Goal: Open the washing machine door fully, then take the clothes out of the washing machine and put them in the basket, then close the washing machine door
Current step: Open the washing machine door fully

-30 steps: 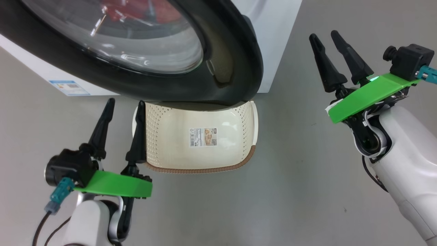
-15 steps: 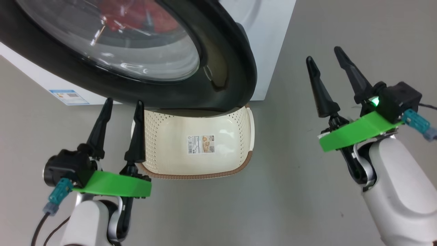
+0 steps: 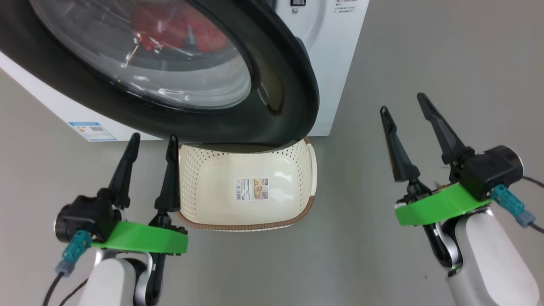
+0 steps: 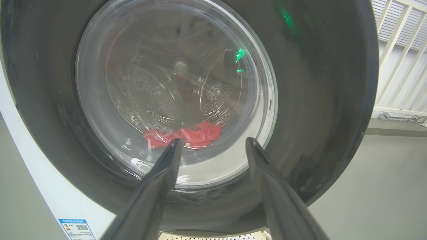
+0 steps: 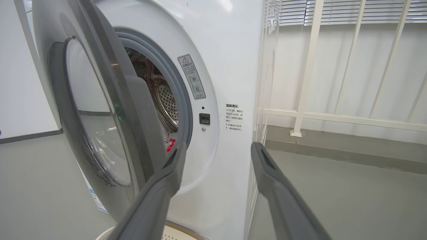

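I count one washing machine (image 3: pixel 335 63), one washing machine door (image 3: pixel 272 85) and one basket (image 3: pixel 191 170), all on the grey floor (image 3: pixel 382 263). The door stands ajar, swung partway out from the white front. In the right wrist view I see through the gap to the grey rubber ring (image 5: pixel 181 83) and the perforated drum (image 5: pixel 165 100).

The clothes (image 3: pixel 170 34) are inside the drum, one red heap seen through the door glass. From the left wrist view the heap (image 4: pixel 186 135) lies at the drum's bottom; I cannot count the separate pieces. A sliver of red (image 5: pixel 170 145) also shows in the gap in the right wrist view.

The basket sits in front of the machine, its far end tucked under the door's lower rim, with one sticker (image 3: pixel 252 189) on its floor.

I have two grippers, each with two fingers. The left gripper (image 3: pixel 154 137) has its fingers spread apart and holds nothing; its inner finger lies along the basket's left wall, and I can't tell if it touches. The right gripper (image 3: pixel 402 102) is spread just as wide, empty, well to the right of the machine.

The front carries one blue label (image 3: pixel 91 131) low down and two printed notices beside the opening (image 5: pixel 191 76).
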You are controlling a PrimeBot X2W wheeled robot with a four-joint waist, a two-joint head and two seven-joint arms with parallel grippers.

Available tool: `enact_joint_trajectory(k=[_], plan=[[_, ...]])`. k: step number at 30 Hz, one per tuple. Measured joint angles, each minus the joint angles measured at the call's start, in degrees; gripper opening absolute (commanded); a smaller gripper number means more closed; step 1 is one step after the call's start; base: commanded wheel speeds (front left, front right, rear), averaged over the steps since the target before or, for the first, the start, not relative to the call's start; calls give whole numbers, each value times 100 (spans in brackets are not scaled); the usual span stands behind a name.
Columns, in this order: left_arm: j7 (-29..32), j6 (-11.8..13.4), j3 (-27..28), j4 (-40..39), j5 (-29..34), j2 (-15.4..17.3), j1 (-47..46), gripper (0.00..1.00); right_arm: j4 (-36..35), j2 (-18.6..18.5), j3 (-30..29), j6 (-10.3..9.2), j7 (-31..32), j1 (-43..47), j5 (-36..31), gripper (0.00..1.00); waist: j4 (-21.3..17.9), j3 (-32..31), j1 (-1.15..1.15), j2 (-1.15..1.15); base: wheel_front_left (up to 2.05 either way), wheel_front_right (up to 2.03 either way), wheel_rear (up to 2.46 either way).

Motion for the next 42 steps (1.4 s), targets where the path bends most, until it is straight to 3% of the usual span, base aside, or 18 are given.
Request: enact_joint_trajectory(k=[24,26,27,29,30,34,42], plan=[[0,0,23,-52,-3,1,120,100,-75,86,-88,0,0,292,-30,100,-30,-9,0,0,0,0,0],[0,0,31,-52,-3,1,120,100,-73,86,-62,0,0,292,-30,49,-35,1,0,0,0,0,0],[0,0,34,-52,-3,1,120,100,-73,86,-44,0,0,292,-29,40,-37,7,0,0,0,0,0],[0,0,41,-52,-2,1,120,100,-68,87,18,0,0,291,29,10,-42,21,0,0,0,0,0],[0,0,43,-52,-2,1,120,100,-67,87,51,0,0,286,73,0,-44,30,0,0,0,0,0],[0,0,46,-54,-2,1,119,100,-33,89,85,0,1,257,530,0,-45,58,0,0,0,0,0],[0,2,45,-73,0,2,113,100,555,82,521,0,0,-533,2861,0,-16,132,0,0,0,0,0]])
